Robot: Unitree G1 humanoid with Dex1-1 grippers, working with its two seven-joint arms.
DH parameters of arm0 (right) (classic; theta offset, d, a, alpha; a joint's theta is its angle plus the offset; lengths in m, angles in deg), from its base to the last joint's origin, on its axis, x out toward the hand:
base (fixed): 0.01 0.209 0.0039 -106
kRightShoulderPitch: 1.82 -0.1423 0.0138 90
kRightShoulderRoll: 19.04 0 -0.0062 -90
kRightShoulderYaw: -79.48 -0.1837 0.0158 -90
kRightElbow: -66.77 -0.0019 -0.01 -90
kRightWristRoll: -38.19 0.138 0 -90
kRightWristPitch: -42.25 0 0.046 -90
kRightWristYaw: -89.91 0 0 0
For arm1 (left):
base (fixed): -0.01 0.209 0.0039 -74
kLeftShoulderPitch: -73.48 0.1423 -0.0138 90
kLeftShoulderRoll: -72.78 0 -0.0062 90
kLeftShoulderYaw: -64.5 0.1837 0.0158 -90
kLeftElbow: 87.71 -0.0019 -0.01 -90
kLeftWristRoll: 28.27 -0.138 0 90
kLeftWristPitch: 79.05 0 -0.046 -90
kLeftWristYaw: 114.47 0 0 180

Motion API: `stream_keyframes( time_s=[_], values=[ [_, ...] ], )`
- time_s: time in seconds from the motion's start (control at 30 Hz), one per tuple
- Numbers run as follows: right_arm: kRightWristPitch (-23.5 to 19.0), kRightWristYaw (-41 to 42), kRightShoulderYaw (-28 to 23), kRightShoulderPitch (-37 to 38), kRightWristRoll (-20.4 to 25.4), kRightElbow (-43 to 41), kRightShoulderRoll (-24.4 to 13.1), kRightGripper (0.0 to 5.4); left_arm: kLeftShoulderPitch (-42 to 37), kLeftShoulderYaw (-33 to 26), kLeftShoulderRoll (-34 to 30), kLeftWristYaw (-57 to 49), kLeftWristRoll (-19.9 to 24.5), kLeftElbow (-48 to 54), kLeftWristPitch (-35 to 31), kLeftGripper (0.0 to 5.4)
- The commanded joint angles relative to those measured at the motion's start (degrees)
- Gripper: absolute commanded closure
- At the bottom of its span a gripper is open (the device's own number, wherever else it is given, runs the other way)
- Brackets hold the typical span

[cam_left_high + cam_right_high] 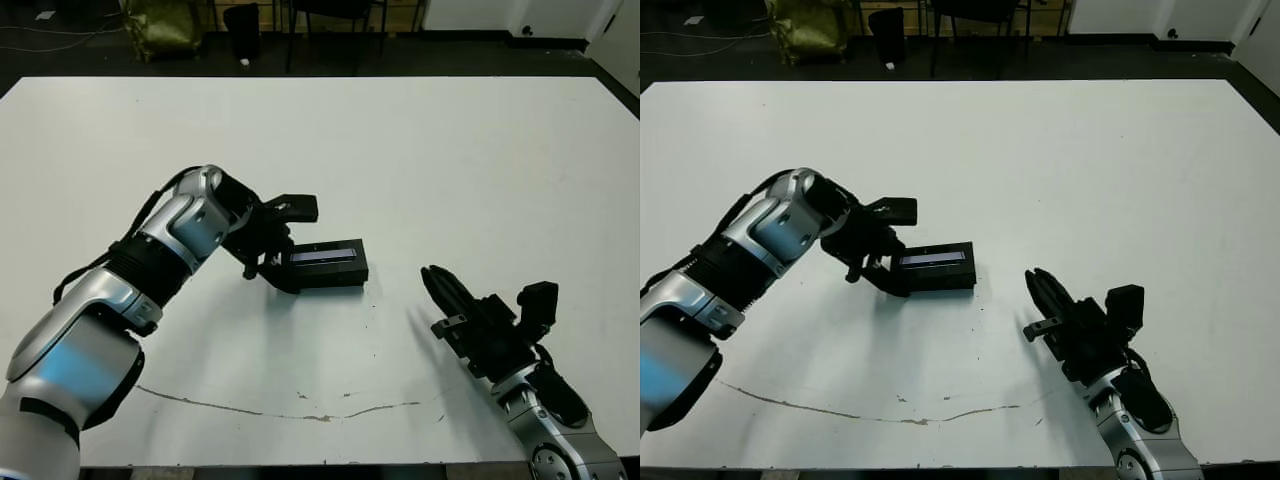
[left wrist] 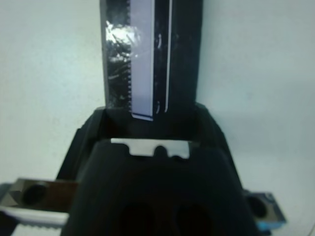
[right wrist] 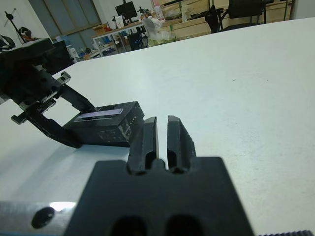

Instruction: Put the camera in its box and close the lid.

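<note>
A white table fills the head views, with a thin dark scratch line running along its near edge and a dark floor, chair legs and an olive bag beyond its far side. The right wrist view alone shows the room behind: desks, monitors and chairs in a lit workshop.

The lid, black with a pale bluish-grey stripe, sits on top of the box near the table's middle, so the pair reads as one closed black block. The camera cannot be seen in any view.

The left gripper is at the block's left end. Its jaws reach around that end, one finger above and behind, one low at the front corner, touching or very nearly so. The left wrist view shows what the head views hide: the striped lid running straight out from between the jaws, its near end tucked just inside them.

The right gripper hovers well apart from the block, to its right and nearer the robot. Its jaws are narrow, the two fingers almost together and holding nothing, pointed toward the block.
</note>
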Motion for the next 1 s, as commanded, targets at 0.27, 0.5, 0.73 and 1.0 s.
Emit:
stream_keyframes(
  time_s=[0.27,0.5,0.73,1.0],
  values=[
    [-0.7,-0.1,-0.1,0.5,-0.1,0.3,-0.3,5.40,5.8,3.5,-1.4,-3.8,-3.9,2.7,9.9,1.14],
    [0.0,0.3,0.1,0.5,-0.4,0.5,-0.5,5.40,6.2,3.8,-1.7,-4.6,-4.7,3.2,9.7,0.02],
    [-0.3,0.3,0.1,0.6,-0.5,0.3,-0.5,5.40,6.9,4.2,-2.7,-6.5,-6.1,4.1,12.5,0.02],
    [-0.6,0.1,0.3,1.1,-1.6,-0.1,-0.7,5.40,8.8,0.1,-3.1,-9.1,-3.6,4.0,13.9,0.02]
  ],
)
